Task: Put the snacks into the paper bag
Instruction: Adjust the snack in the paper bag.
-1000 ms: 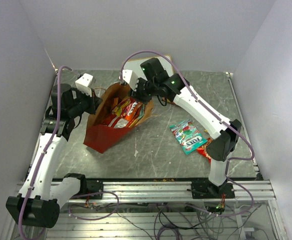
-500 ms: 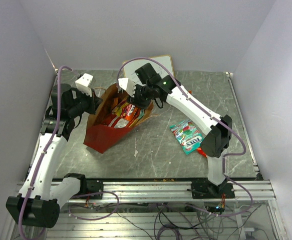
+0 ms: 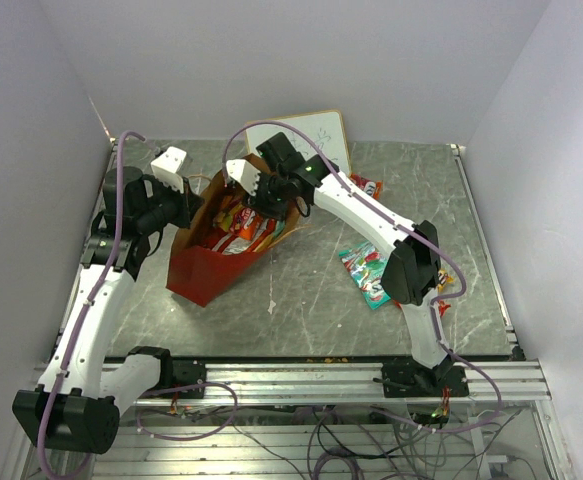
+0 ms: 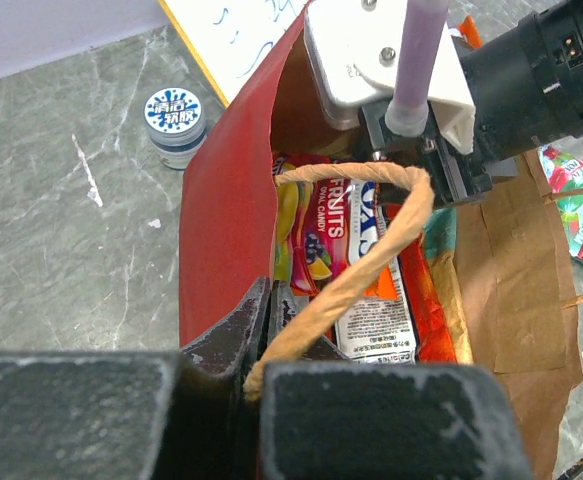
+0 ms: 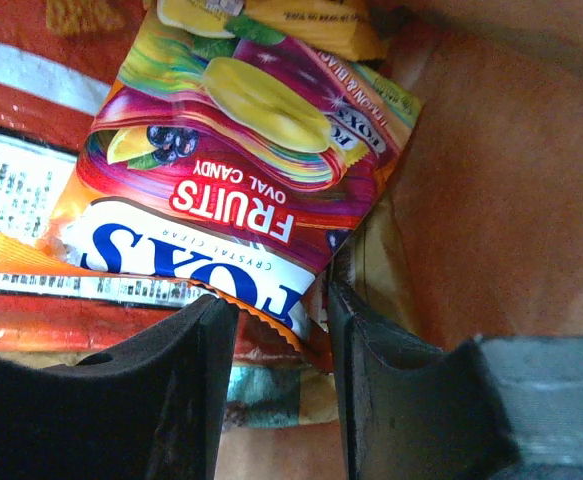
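Presently the drop-off step: the right gripper (image 3: 254, 193) sits inside the mouth of the paper bag (image 3: 206, 272), centre-left of the overhead view, fingers apart with nothing pinched that I can see; the fruit-candy packet (image 5: 241, 150) lies loose just beyond them on the pile of snacks in the bag, upper half of the right wrist view. Low in its own view, the left gripper (image 4: 263, 330) is clamped on the bag's red rim by the twisted handle (image 4: 371, 250), holding the mouth open. Outside the bag: a teal packet (image 3: 363, 262) right of centre, part hidden by the right arm; a red-orange packet (image 3: 369, 186) beside the whiteboard (image 3: 311, 130), top centre; a scrap of orange (image 3: 443, 290) further right, unclear. Judged next: lift the right arm clear without snagging handle or rim, then go for the teal packet, which lies flat on the table and so wants a low pinch at its edge
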You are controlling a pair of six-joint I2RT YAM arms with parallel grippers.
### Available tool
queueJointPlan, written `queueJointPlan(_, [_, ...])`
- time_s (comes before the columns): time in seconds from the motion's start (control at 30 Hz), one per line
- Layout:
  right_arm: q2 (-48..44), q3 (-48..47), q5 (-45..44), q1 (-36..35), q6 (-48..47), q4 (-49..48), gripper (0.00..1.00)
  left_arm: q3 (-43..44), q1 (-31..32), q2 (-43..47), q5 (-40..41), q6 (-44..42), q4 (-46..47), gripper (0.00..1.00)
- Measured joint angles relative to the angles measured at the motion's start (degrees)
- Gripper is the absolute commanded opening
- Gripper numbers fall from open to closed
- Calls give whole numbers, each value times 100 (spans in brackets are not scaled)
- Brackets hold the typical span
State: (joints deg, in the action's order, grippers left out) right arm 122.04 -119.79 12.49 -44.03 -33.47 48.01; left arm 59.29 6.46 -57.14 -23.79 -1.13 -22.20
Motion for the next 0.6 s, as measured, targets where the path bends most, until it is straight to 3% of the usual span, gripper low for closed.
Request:
queueJointPlan(0.33, [-205, 144, 236, 11, 302, -560, 46, 0, 0, -17, 2, -2, 2, 7])
queueJointPlan(0.6, [-1401, 352, 455, 282, 579, -901, 51, 0, 0, -33, 2, 2, 13, 7])
